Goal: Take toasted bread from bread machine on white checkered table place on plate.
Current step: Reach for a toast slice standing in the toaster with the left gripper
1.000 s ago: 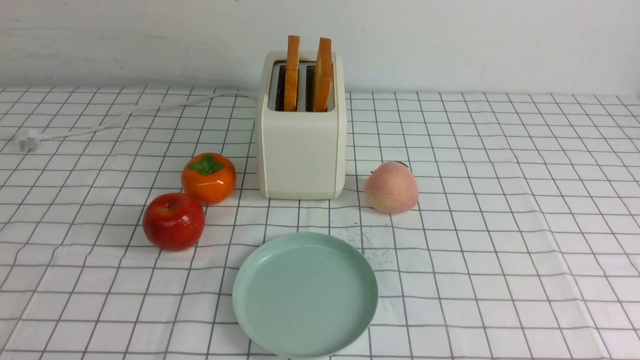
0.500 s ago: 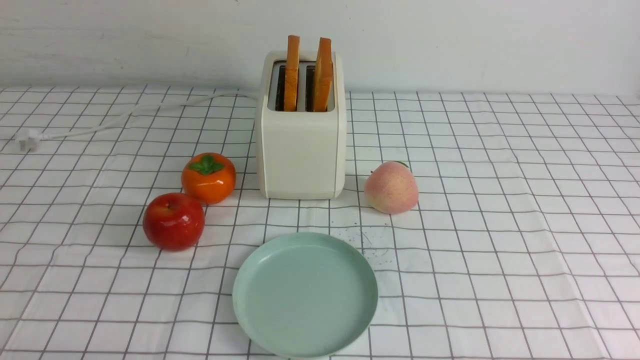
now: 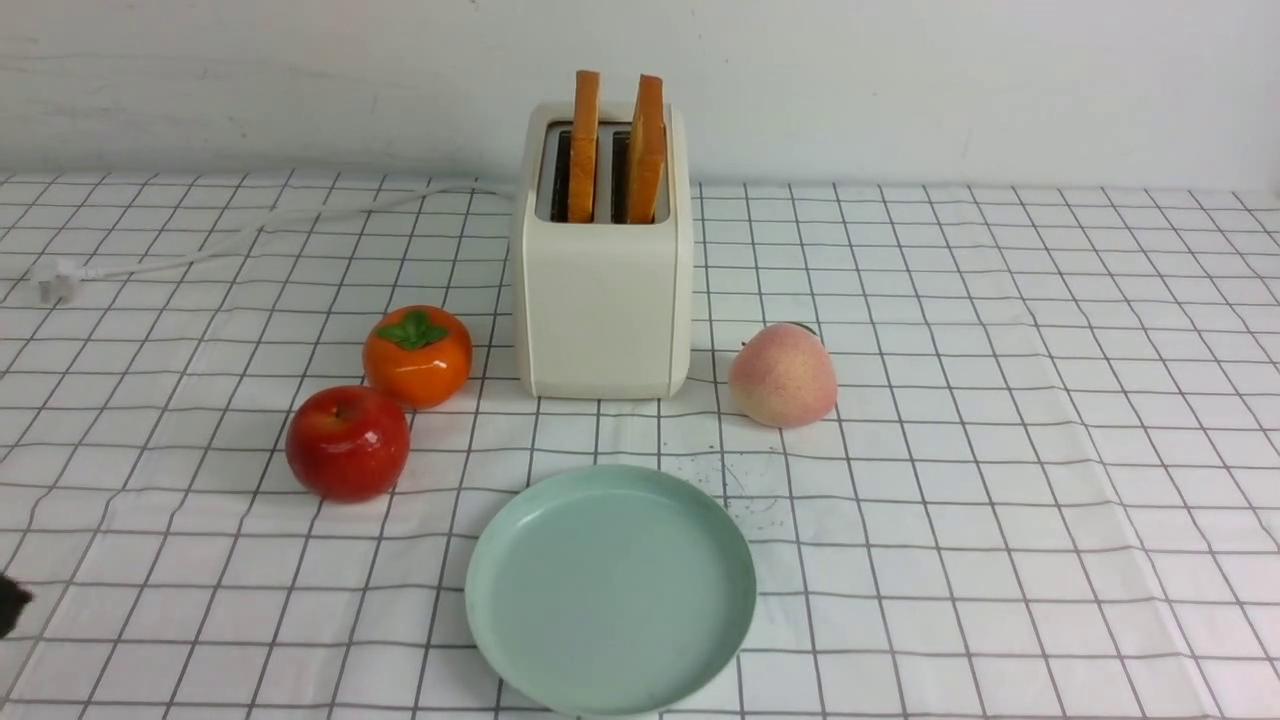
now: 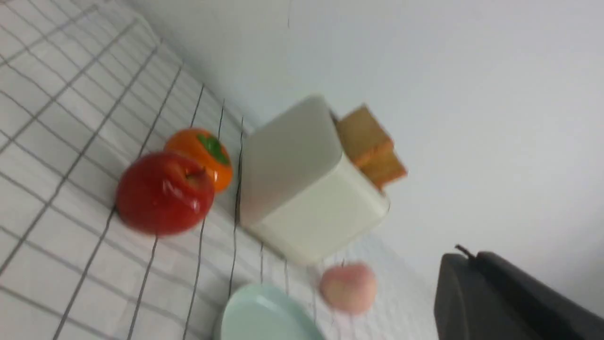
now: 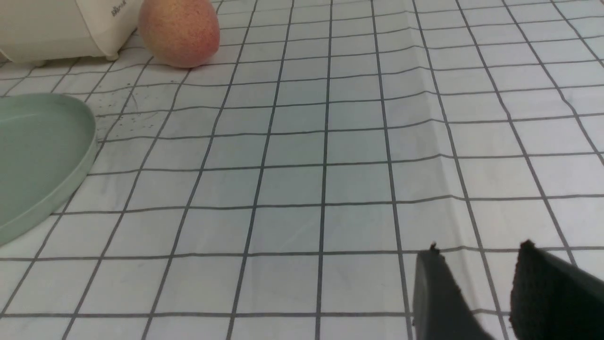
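The bread machine stands at the back middle of the white checkered table. Two slices of toasted bread stand upright in its slots. The mint-green plate lies empty in front of it. In the left wrist view the left gripper is shut and empty, far from the bread machine and toast. Its dark tip shows at the front view's left edge. The right gripper is open and empty, low over the cloth, to the right of the plate.
An orange persimmon and a red apple sit left of the toaster, and a peach sits on its right. The white cord and plug trail to the far left. Dark crumbs lie by the plate.
A dark tip of the left gripper has come into the front view at the lower left edge. Toast, toaster, plate and fruit have not moved.
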Controlling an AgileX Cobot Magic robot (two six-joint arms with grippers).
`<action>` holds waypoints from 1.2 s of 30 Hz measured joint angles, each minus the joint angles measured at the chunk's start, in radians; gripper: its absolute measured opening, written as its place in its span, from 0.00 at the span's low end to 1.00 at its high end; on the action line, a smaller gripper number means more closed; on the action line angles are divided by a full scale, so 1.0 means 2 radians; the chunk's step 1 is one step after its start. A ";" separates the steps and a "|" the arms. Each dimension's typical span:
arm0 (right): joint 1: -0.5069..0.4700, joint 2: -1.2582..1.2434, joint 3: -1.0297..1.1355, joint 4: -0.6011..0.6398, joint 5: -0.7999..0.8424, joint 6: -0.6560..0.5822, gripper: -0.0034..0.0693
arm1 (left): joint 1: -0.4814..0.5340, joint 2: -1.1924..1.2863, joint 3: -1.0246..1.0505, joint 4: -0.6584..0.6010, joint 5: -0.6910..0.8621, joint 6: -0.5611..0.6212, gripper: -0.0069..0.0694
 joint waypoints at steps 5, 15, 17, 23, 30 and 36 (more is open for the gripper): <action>0.000 0.000 0.000 0.000 0.000 0.000 0.38 | 0.000 0.172 -0.140 0.068 0.178 0.020 0.07; 0.000 0.000 0.000 0.000 0.000 0.000 0.38 | -0.060 0.496 -0.415 0.174 0.298 0.049 0.07; 0.000 0.000 0.000 0.000 0.000 0.000 0.38 | -0.089 0.517 -0.440 0.194 0.292 0.035 0.07; 0.000 0.000 0.000 0.000 0.000 0.000 0.38 | -0.188 0.617 -0.576 0.338 0.247 -0.066 0.07; 0.000 0.000 0.000 0.000 0.000 0.000 0.38 | -0.202 0.755 -0.697 0.396 0.191 -0.088 0.32; 0.000 0.000 0.000 0.000 0.000 0.000 0.38 | -0.202 0.824 -0.756 0.437 0.160 -0.094 0.63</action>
